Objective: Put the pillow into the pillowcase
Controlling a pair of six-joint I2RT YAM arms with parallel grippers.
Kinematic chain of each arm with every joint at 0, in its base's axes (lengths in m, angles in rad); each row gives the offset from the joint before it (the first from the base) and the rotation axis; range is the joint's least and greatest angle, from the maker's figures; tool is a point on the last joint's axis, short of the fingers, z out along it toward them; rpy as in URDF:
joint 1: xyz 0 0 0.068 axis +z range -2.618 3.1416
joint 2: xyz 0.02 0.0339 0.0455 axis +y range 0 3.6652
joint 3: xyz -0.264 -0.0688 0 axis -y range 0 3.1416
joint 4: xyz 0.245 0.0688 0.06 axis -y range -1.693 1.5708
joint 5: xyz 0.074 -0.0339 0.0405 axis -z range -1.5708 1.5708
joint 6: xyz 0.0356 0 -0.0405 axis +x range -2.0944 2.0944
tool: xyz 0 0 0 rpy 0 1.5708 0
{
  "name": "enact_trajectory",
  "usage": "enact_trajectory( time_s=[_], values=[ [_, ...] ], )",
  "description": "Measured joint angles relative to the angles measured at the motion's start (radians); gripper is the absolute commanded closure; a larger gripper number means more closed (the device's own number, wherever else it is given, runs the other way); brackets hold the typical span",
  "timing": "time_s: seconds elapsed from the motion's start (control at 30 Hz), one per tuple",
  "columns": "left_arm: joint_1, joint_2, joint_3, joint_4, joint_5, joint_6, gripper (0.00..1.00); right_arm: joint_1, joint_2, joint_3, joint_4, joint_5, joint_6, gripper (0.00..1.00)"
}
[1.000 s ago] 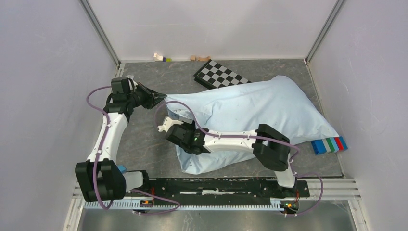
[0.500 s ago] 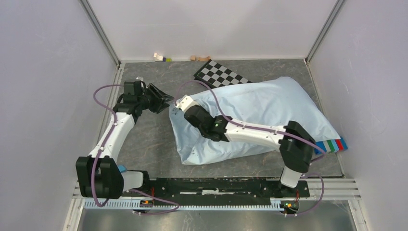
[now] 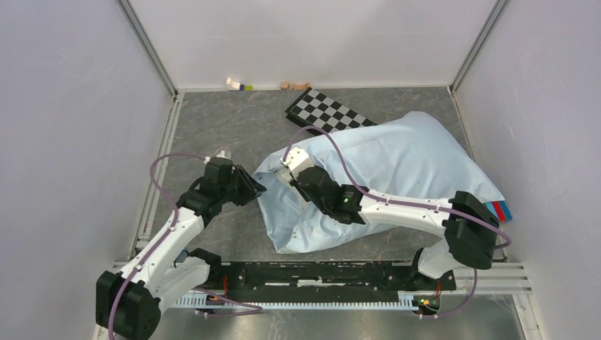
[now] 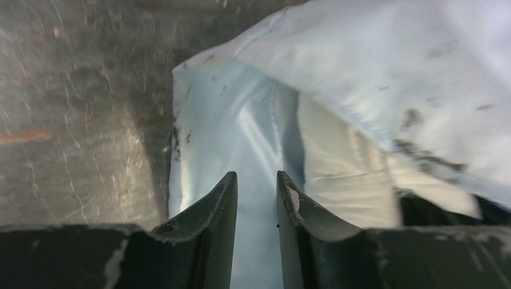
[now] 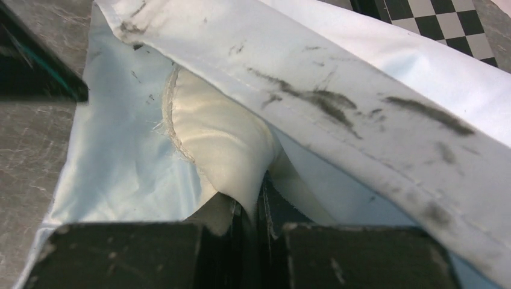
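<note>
The light-blue pillowcase (image 3: 404, 152) lies bulging across the right half of the table, its mouth facing left. Inside the mouth shows a corner of the cream pillow (image 5: 223, 138); the rest of it is hidden in the case. My right gripper (image 5: 250, 201) is shut on that corner, just under the upper hem of the pillowcase (image 5: 361, 78), and stands at the mouth (image 3: 289, 168). My left gripper (image 4: 256, 176) hovers at the mouth's left edge (image 3: 255, 189), jaws a narrow gap apart over the case's lower layer (image 4: 241, 132), with the pillow (image 4: 343, 174) to its right.
A black-and-white checkerboard panel (image 3: 326, 110) lies behind the pillowcase, partly under it. A colour-striped block (image 3: 500, 210) peeks out at the right edge. Small wooden blocks (image 3: 237, 85) sit by the back wall. Walls close in left and right.
My right gripper moved up to the mouth and shut on the pillow's corner. My left gripper let go, opened, and drew back toward the near side of the mouth. The pillowcase shifted slightly.
</note>
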Motion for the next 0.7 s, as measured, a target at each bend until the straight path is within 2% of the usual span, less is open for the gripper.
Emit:
enact_trajectory(
  time_s=[0.2, 0.37, 0.7],
  values=[
    [-0.159, 0.027, -0.065, 0.019, -0.079, -0.051, 0.60, 0.011, -0.075, -0.117, 0.139, -0.032, 0.006, 1.00],
    [-0.278, 0.157, -0.057, 0.112, -0.167, -0.083, 0.57, 0.034, -0.111, -0.155, 0.193, -0.020, -0.012, 1.00],
    [-0.406, 0.390, -0.032, 0.281, -0.289, -0.118, 0.35, 0.041, -0.155, -0.165, 0.245, -0.006, -0.018, 1.00]
  ],
)
